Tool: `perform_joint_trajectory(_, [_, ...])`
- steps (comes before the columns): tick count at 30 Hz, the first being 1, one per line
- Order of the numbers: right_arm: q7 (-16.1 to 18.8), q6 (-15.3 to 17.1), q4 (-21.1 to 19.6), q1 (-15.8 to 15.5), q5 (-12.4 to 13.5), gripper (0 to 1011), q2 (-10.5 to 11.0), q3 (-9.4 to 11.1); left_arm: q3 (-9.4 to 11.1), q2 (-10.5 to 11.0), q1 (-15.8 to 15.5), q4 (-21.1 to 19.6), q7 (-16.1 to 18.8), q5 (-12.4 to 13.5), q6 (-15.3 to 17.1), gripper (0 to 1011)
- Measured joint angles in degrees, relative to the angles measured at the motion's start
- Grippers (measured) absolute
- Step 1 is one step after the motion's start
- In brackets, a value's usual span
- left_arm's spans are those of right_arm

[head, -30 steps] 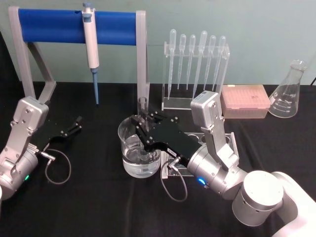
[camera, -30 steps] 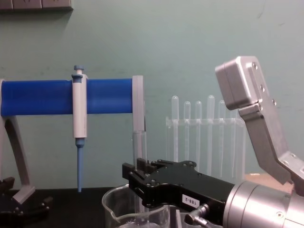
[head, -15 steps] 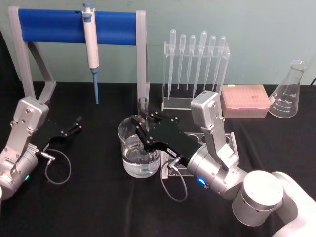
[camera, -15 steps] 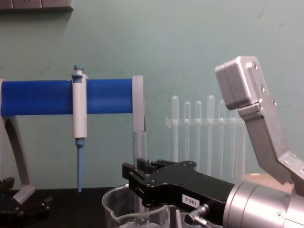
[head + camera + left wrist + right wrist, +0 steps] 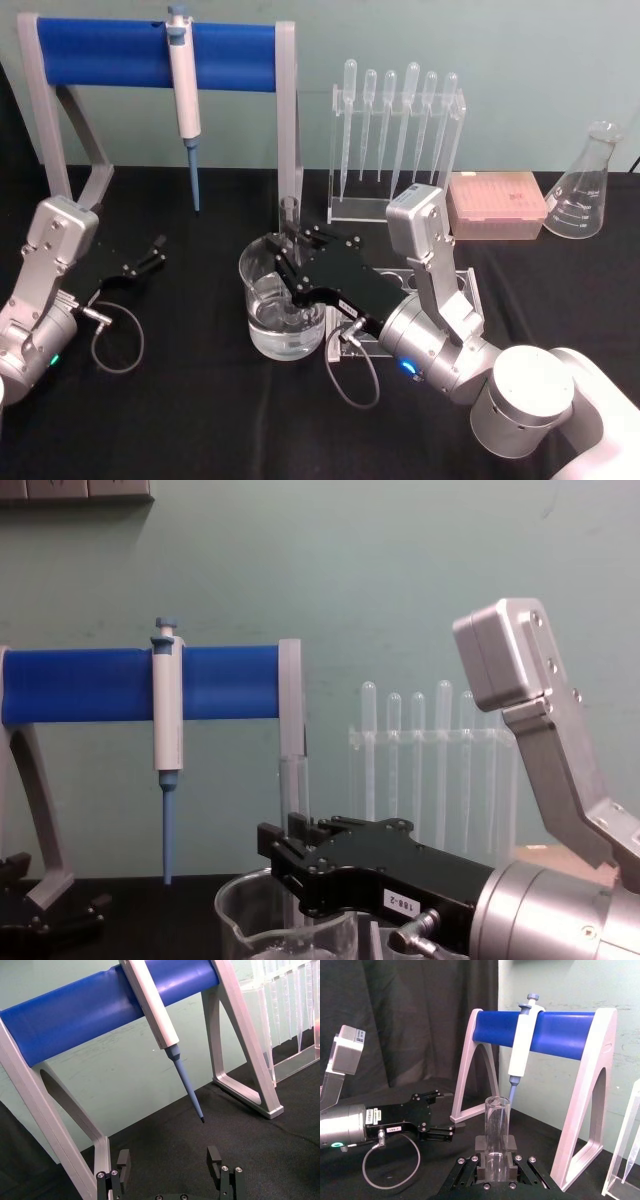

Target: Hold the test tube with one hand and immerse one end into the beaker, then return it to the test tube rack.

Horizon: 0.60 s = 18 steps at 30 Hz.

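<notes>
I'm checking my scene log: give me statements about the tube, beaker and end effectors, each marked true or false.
1. The right end effector grips the test tube upright. True.
2. The test tube stands in a rack. False: it is held with its lower end inside the beaker.
3. The left end effector is shut on the pipette. False: it is open and empty; the pipette hangs from the blue bar.
4. The beaker holds clear liquid. True.

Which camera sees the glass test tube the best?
The right wrist view: the test tube stands upright and close, clamped in the right gripper. The head view shows its top poking above the beaker; the chest view shows it faintly above the gripper.
</notes>
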Motion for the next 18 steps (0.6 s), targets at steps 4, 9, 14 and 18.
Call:
perform_joint_trajectory(4, [0.0,0.0,0.0,0.0,0.0,225,0.0,0.0,0.0,0.0,0.0,0.0,0.0,0.0,0.0,1000])
perform_joint_trajectory(9, [0.0,0.0,0.0,0.0,0.0,225,0.0,0.0,0.0,0.0,0.0,0.0,0.0,0.0,0.0,1000])
perform_joint_trajectory(14, [0.0,0.0,0.0,0.0,0.0,225,0.0,0.0,0.0,0.0,0.0,0.0,0.0,0.0,0.0,1000])
perform_joint_trajectory(18, [0.0,0.0,0.0,0.0,0.0,225,0.0,0.0,0.0,0.0,0.0,0.0,0.0,0.0,0.0,1000])
